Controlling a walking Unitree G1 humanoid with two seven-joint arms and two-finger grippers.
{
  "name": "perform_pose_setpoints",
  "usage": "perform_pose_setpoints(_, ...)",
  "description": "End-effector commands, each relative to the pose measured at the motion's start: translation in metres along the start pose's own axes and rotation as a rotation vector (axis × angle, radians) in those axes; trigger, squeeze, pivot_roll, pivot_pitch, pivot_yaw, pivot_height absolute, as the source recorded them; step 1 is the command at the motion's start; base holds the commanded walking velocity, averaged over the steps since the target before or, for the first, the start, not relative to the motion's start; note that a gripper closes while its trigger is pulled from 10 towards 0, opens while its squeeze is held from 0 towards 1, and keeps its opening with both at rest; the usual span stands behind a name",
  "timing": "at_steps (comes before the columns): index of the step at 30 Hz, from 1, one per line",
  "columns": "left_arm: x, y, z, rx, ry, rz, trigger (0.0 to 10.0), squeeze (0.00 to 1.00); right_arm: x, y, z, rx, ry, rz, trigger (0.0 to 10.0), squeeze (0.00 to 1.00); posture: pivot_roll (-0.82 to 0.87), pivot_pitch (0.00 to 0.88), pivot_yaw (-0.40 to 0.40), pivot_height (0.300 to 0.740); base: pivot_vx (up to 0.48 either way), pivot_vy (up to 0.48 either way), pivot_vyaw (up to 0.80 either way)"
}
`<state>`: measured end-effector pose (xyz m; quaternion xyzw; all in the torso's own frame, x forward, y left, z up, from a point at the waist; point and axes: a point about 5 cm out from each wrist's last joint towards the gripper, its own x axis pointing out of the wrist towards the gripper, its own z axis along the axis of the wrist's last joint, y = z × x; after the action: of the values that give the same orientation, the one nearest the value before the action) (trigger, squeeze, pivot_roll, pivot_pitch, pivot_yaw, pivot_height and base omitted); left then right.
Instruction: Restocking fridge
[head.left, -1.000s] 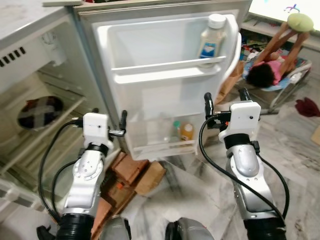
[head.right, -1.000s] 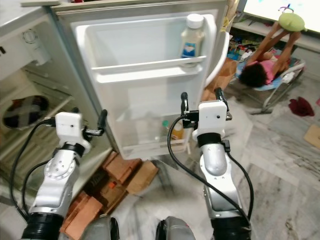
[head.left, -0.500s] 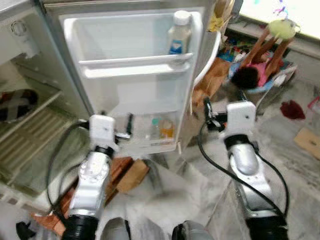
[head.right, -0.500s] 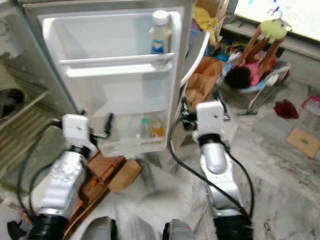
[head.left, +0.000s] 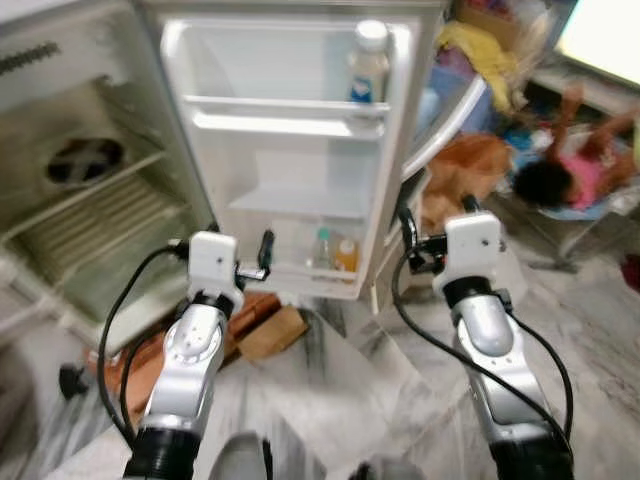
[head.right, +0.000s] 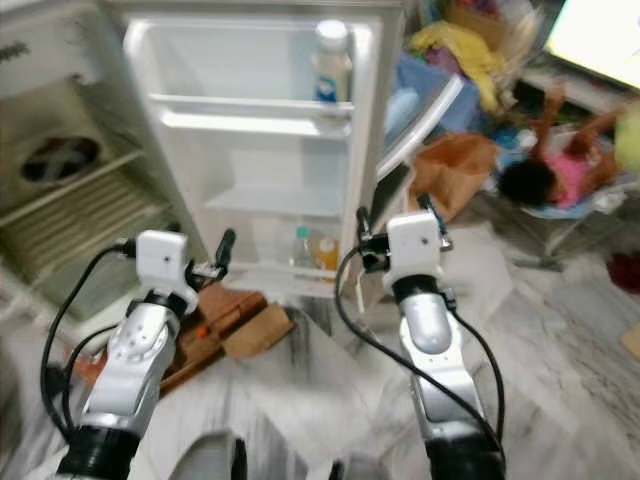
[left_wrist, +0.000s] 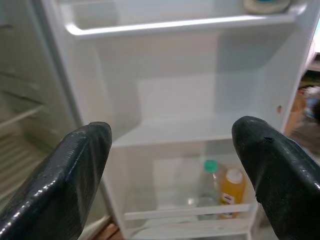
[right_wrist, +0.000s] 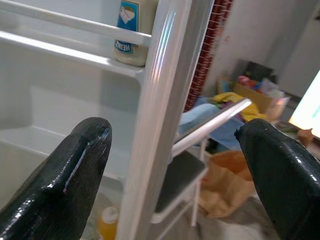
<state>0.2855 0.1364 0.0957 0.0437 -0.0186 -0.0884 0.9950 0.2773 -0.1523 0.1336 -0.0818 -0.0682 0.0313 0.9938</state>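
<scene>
The fridge door (head.left: 300, 150) stands open, its inner face turned toward the robot. The door carries three bottles. One white bottle (head.left: 369, 62) with a blue label stands upright on the upper door shelf (head.left: 285, 105), at that shelf's right end, long axis vertical, cap up. Two smaller bottles stand upright on the lower door shelf (left_wrist: 185, 212), right of its centre, just beside each other: one clear bottle (left_wrist: 208, 182) with a green cap and one orange bottle (left_wrist: 233, 187) with a white cap, the orange one nearer the door's right edge.

The fridge compartment (head.left: 90, 200) to the left of the door shows wire shelving.

The left gripper (head.left: 229, 260) is held out before the lower door shelf, fingers spread wide, holding nothing. The right gripper (head.left: 432, 215) is held out near the door's right edge, fingers likewise spread wide and holding nothing.

One person (head.left: 570, 170) lies in a low seat to the right, well apart from the fridge.
</scene>
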Motion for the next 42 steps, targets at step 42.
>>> perform_pose_setpoints(42,-0.028,0.038,-0.015,0.000,0.083,0.224,10.0,0.00,-0.017,-0.008,-0.017,0.206,0.096,-0.056,10.0,0.00,-0.01,0.071,-0.012,0.740,0.000,-0.351,0.32)
